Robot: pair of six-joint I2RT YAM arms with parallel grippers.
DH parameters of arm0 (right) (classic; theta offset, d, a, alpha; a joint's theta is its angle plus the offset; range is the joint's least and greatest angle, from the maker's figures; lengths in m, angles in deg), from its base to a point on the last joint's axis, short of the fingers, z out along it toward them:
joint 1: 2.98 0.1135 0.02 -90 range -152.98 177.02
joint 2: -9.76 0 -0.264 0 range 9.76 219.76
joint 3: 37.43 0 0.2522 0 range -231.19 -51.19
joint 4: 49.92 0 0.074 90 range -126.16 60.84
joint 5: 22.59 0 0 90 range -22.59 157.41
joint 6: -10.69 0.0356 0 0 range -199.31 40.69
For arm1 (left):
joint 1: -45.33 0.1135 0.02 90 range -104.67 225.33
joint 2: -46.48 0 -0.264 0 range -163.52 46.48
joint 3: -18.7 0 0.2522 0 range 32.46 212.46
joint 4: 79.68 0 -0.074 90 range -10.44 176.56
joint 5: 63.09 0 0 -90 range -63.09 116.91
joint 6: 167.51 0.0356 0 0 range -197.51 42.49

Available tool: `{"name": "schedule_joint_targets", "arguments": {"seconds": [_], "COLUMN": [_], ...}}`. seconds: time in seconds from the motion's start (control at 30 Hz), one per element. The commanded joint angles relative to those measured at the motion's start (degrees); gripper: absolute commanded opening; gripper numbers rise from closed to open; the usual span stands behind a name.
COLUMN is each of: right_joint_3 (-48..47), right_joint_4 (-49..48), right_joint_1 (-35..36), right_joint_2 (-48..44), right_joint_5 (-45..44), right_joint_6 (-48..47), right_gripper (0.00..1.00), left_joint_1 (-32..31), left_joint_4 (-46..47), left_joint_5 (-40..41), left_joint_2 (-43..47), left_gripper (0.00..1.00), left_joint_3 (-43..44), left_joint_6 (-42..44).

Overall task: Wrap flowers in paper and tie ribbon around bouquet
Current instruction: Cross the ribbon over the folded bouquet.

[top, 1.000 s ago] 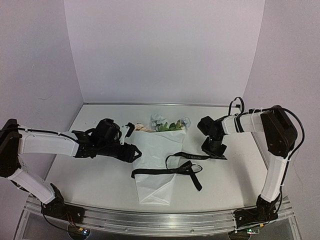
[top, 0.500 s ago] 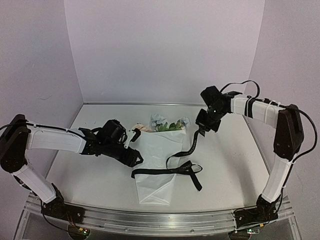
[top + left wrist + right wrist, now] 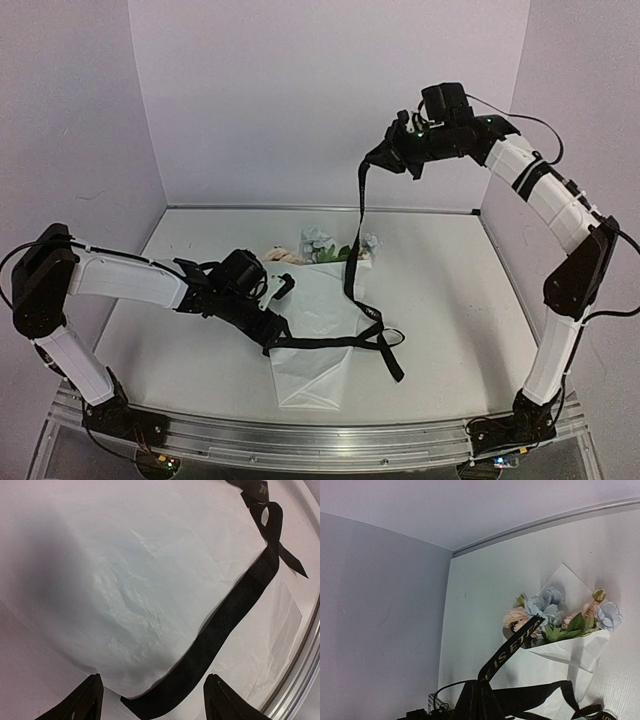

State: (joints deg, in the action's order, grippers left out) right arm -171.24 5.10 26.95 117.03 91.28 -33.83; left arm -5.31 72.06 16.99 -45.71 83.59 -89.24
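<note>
A white paper cone bouquet [image 3: 318, 305] with cream-pink and pale blue blooms is seen lying mid-way across the white table [image 3: 450, 290], its blooms turned toward the pale back wall [image 3: 300, 100]. A narrow black lettered ribbon [image 3: 320, 343] is laid across its lower half, with one end lifted high and pinched in the closed right gripper [image 3: 385, 157]. The left gripper [image 3: 155, 700] is held low over the cone's left edge, its fingers spread wide and gripping nothing.

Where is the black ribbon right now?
In the top view, the ribbon lies across the bouquet mid-table, and one end rises to the right gripper, held high on the right.
</note>
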Motion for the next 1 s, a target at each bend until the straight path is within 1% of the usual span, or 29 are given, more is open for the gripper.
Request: {"name": "schedule_joint_targets", "arguments": {"seconds": [0.0, 0.1, 0.3, 0.43, 0.47, 0.67, 0.8, 0.93, 0.97], "right_joint_3": [-5.1, -4.6, -0.9, 5.2, 7.0, 15.2, 19.3, 25.0, 26.2], "right_joint_4": [1.1, 0.5, -3.8, -6.9, -7.8, -12.4, -15.3, -20.3, -21.2], "right_joint_1": [0.3, 0.6, 1.8, 3.1, 3.3, 4.1, 4.6, 5.5, 5.8], "right_joint_2": [2.3, 2.2, 1.7, -0.6, -1.2, -4.9, -6.5, -8.1, -8.4], "right_joint_5": [6.6, 9.7, 16.2, 17.3, 17.4, 19.6, 23.7, 27.8, 28.9], "right_joint_6": [-1.0, -0.4, 2.5, 2.6, 2.7, 3.1, 4.6, 7.1, 7.8], "right_gripper": [0.00, 0.00, 0.00, 0.00, 0.00, 0.00, 0.00, 0.00, 0.00], "left_joint_1": [-1.1, -2.0, -4.9, -5.8, -5.9, -6.1, -6.1, -5.3, -5.0], "left_joint_4": [-0.2, -0.4, -3.1, -3.6, -3.7, -3.0, -0.6, 3.1, 4.2], "left_joint_5": [1.7, 2.3, 5.5, 7.4, 7.7, 9.4, 9.4, 9.3, 9.0], "left_joint_2": [-1.4, -2.4, -4.7, -5.6, -5.7, -4.5, -3.0, -2.2, -2.1], "left_gripper": [0.71, 0.70, 0.70, 0.64, 0.61, 0.33, 0.18, 0.04, 0.03], "left_joint_3": [3.6, 4.5, 6.0, 6.3, 6.4, 6.4, 5.6, 4.5, 4.3], "left_joint_6": [1.1, 1.3, 1.9, 1.4, 1.2, 0.9, 0.5, -0.8, -1.0]}}
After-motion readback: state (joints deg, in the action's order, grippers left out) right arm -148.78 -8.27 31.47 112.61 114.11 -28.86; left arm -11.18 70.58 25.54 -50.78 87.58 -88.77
